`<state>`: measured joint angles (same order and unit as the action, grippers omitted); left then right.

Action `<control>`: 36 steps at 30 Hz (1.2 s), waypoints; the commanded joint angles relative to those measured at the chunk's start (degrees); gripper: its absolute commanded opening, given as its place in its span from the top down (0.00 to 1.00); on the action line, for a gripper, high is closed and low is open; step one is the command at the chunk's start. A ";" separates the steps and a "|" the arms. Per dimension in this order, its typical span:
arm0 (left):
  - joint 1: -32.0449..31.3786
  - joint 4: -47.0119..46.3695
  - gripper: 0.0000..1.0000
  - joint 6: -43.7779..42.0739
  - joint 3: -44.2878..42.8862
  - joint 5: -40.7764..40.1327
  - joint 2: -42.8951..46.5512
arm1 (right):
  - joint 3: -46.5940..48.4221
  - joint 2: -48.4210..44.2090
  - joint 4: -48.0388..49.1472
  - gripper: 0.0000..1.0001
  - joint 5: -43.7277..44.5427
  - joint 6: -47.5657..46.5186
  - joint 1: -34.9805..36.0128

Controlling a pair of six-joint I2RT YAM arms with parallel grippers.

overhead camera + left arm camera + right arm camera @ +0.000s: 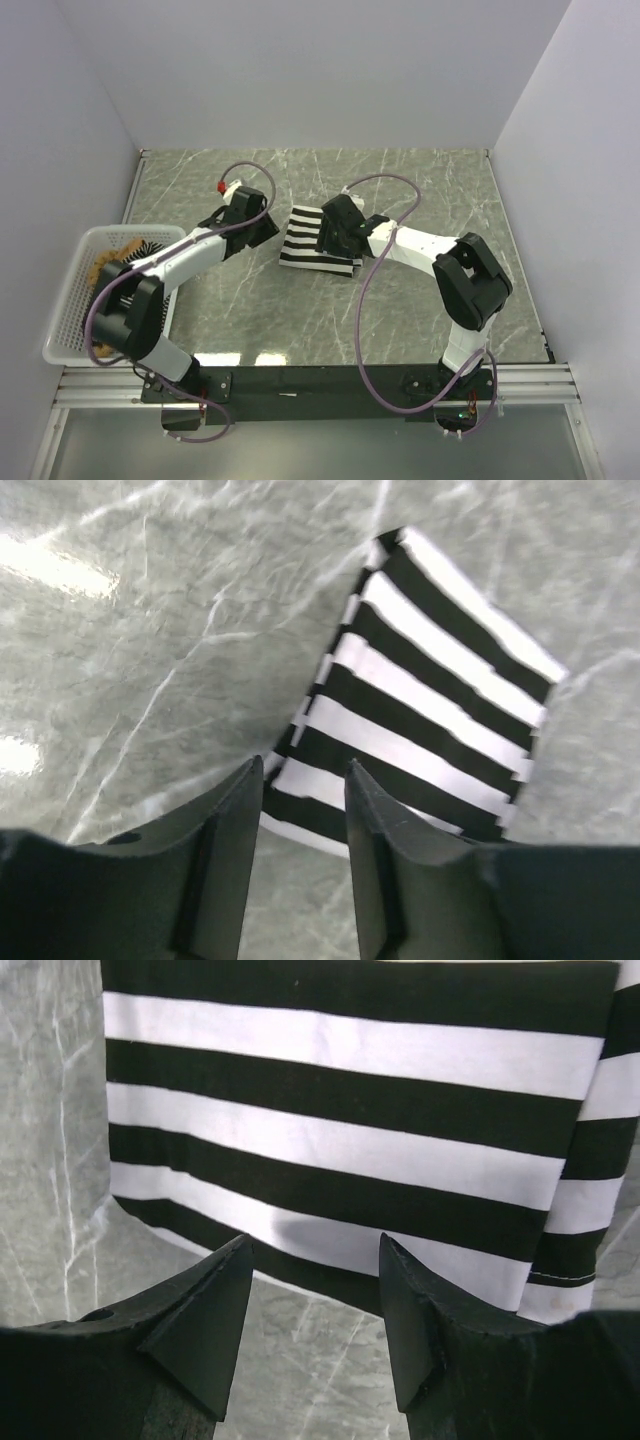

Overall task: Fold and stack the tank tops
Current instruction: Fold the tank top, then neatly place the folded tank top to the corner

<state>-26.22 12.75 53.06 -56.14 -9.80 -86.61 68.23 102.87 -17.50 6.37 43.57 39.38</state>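
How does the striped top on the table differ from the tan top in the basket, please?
The striped top is black and white; the tan top is plain. The striped top lies folded flat on the table; the tan top sits crumpled in the basket. Both are cloth.

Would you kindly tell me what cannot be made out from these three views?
Top view: the left arm hides much of the basket's contents; only scraps of tan fabric and thin-striped fabric show, so their folds are unclear.
Top view: the right arm covers the wide-striped top's right side.
Right wrist view: the frame's upper edge cuts that top off.
Wrist views: the basket is out of frame.
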 commanded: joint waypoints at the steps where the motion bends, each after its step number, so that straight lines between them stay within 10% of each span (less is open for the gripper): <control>1: -0.15 -1.66 0.55 -2.25 -3.09 0.04 -4.79 | 1.47 -1.97 0.89 0.40 3.64 1.34 0.35; 15: 0.11 -2.91 0.52 -3.31 -9.07 4.44 -17.27 | 9.83 4.36 -4.75 0.38 5.23 -0.77 -0.26; 36: -10.59 -2.90 0.61 2.48 -17.34 3.47 -28.26 | 1.91 -25.69 -10.45 0.37 8.92 -6.92 -8.78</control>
<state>-33.80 8.19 52.60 -71.35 -5.85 -112.75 70.67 80.60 -25.12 13.30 38.70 32.58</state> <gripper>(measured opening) 0.400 0.623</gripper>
